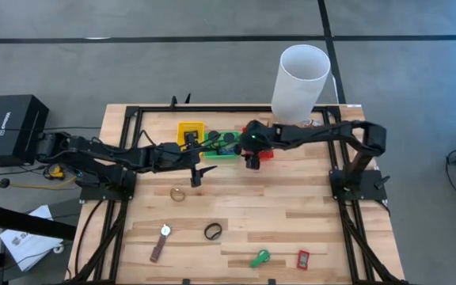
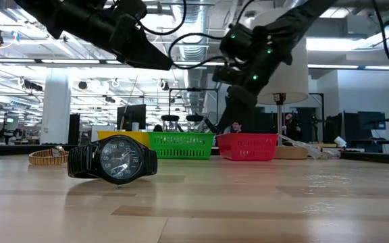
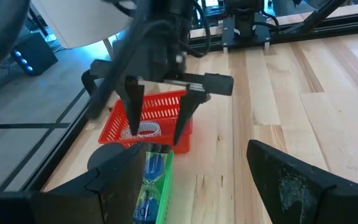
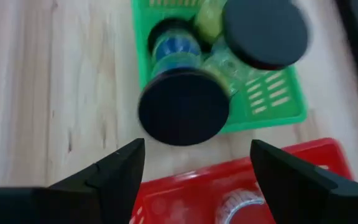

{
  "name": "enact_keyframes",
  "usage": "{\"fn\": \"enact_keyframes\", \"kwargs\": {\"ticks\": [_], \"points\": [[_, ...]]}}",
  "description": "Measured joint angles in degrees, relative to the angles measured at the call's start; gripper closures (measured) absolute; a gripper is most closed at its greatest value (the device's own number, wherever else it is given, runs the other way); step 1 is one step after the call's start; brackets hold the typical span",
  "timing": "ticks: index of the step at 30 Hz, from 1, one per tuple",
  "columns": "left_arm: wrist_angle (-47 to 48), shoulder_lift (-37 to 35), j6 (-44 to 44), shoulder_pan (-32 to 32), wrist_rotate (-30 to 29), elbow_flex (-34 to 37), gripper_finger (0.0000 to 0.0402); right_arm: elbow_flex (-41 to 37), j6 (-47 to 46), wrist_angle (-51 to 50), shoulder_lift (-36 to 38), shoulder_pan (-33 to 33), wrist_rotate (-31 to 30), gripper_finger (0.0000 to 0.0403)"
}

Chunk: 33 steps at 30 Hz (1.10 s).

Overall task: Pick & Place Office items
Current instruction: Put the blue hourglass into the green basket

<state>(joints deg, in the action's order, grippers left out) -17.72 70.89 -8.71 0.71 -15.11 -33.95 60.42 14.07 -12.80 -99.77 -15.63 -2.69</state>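
My right gripper (image 1: 252,161) hangs open over the red tray (image 1: 267,154), fingers slanting down with nothing between them (image 3: 154,135). A silvery ring (image 4: 241,205) lies in that tray. Beside it the green tray (image 4: 272,102) holds dark-capped round cylinders (image 4: 183,107). My left gripper (image 1: 195,171) waits open in front of the green tray and the yellow tray (image 1: 190,133). Loose on the table lie a black watch (image 2: 113,160), a tan bracelet (image 2: 48,156), a brown-strapped watch (image 1: 161,241), a green clip (image 1: 260,257) and a red rectangle (image 1: 302,259).
A tall white cylinder (image 1: 299,73) stands at the table's far right, behind the trays. A black frame (image 1: 133,111) runs along the table's far and side edges. Bare wood lies between the trays and the loose items near the front.
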Motion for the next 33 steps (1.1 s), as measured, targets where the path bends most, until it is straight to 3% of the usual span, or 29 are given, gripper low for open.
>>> {"fn": "enact_keyframes", "kwargs": {"ticks": [11,33], "points": [[0.1,0.0,0.0,0.0,0.1,0.0,0.0128,9.8,3.6,-7.8,-7.5,-0.5,1.6,0.0121],[0.1,0.0,0.0,0.0,0.2,0.0,0.0128,12.1,4.5,-9.9,-6.8,0.2,1.4,0.0121]]}}
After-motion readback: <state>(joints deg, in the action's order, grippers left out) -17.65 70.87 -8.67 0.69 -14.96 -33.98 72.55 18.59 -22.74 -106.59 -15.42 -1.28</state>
